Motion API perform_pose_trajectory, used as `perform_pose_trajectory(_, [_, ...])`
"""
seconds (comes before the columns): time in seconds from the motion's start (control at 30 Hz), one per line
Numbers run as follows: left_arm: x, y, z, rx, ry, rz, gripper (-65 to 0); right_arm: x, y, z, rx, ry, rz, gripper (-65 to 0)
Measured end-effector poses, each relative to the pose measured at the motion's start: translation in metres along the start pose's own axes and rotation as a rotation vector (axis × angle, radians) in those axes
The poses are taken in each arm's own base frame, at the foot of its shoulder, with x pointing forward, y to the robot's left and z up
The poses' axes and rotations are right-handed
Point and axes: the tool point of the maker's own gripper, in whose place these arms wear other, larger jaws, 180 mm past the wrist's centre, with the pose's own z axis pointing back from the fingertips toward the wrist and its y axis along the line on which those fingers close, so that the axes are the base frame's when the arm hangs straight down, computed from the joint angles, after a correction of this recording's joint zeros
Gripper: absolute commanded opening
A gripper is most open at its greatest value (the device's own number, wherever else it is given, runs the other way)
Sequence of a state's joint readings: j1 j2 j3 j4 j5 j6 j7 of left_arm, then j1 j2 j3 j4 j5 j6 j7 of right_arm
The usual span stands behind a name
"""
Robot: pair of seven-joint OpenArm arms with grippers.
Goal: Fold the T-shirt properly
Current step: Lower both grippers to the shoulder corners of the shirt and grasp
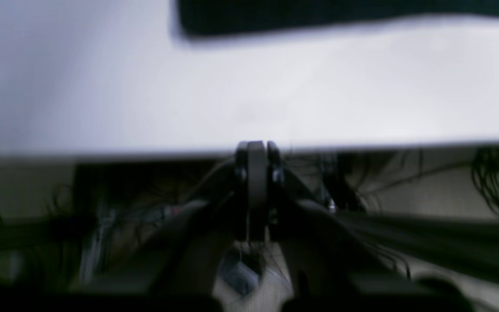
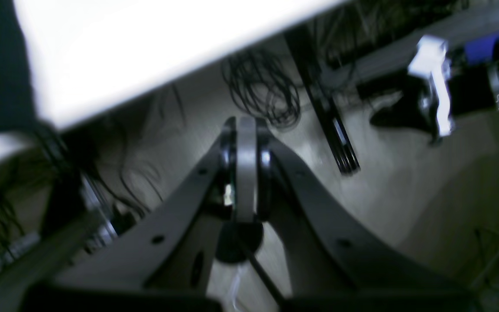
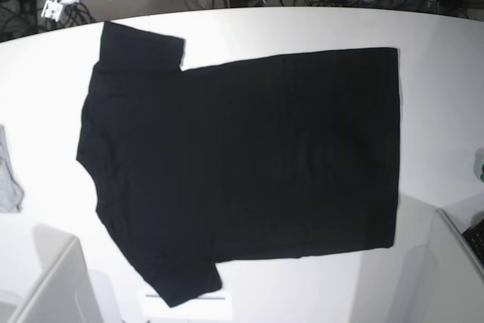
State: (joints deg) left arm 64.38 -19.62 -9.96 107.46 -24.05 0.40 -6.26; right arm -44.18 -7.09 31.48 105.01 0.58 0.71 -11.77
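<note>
The T-shirt (image 3: 242, 164) lies spread flat, plain side up, across the tabletop (image 3: 439, 111), untouched. The left pincer (image 1: 256, 173) and right pincer (image 2: 246, 173) are both closed, empty, off the tabletop's edge. Pinching too little cloth risks a crooked, bunched fold.

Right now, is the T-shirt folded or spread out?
Spread out. In the base view the T-shirt lies flat on the table, both sleeves out to the sides, no part folded over.
</note>
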Motion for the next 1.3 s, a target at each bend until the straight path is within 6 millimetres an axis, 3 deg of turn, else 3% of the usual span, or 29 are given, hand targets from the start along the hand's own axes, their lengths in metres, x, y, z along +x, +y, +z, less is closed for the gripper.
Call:
perform_pose_trajectory(0.1, [0.031, 0.007, 0.000, 0.014, -0.082, -0.018, -65.0, 0.039, 0.003, 0.000, -0.001, -0.101, -0.017, -65.0])
perform_pose_trajectory(0.23, [0.041, 0.023, -0.001, 0.062, -0.108, -0.035, -65.0, 0.077, 0.011, 0.001, 0.010, -0.205, -0.046, -65.0])
perform_pose_trajectory(0.33, [0.050, 0.022, -0.009, 0.062, -0.144, -0.022, -65.0, 0.087, 0.016, -0.003, 0.027, -0.223, -0.095, -41.0])
perform_pose_trajectory(0.4, [0.054, 0.027, -0.008, 0.078, -0.156, -0.024, -65.0, 0.091, 0.023, -0.004, 0.073, -0.230, -0.195, -30.0])
perform_pose_trajectory(0.43, [0.056, 0.033, -0.007, 0.101, -0.162, -0.023, -65.0, 0.093, 0.027, -0.004, 0.099, -0.229, -0.245, -27.5])
perform_pose_trajectory(0.5, [0.063, 0.042, -0.009, 0.140, -0.185, -0.017, -65.0, 0.091, 0.039, -0.007, 0.180, -0.181, -0.345, -27.5])
perform_pose_trajectory(0.63, [0.075, 0.042, -0.011, 0.103, -0.226, 0.025, -63.2, 0.099, 0.064, -0.007, 0.390, -0.097, -0.439, -27.6])
perform_pose_trajectory(0.7, [0.080, 0.047, -0.007, 0.088, -0.255, 0.142, -50.2, 0.104, 0.074, -0.004, 0.475, -0.071, -0.507, -27.2])
perform_pose_trajectory(0.8, [0.095, 0.058, -0.002, 0.045, -0.322, 0.275, -39.5, 0.108, 0.079, -0.002, 0.538, -0.055, -0.562, -26.9])
perform_pose_trajectory(0.97, [0.096, 0.058, -0.001, -0.025, -0.346, 0.308, -39.2, 0.091, 0.085, -0.031, 0.551, 0.046, -0.599, -26.9])
perform_pose_trajectory(1.1, [0.081, 0.069, -0.005, 0.000, -0.318, 0.326, -39.2, 0.073, 0.064, -0.048, 0.490, 0.102, -0.638, -26.9])
perform_pose_trajectory(1.23, [0.061, 0.081, -0.011, 0.040, -0.280, 0.354, -38.5, 0.060, 0.075, -0.049, 0.533, 0.151, -0.605, -27.3])
perform_pose_trajectory(1.3, [0.063, 0.082, -0.013, 0.042, -0.287, 0.356, -38.3, 0.056, 0.082, -0.047, 0.557, 0.155, -0.602, -27.3])
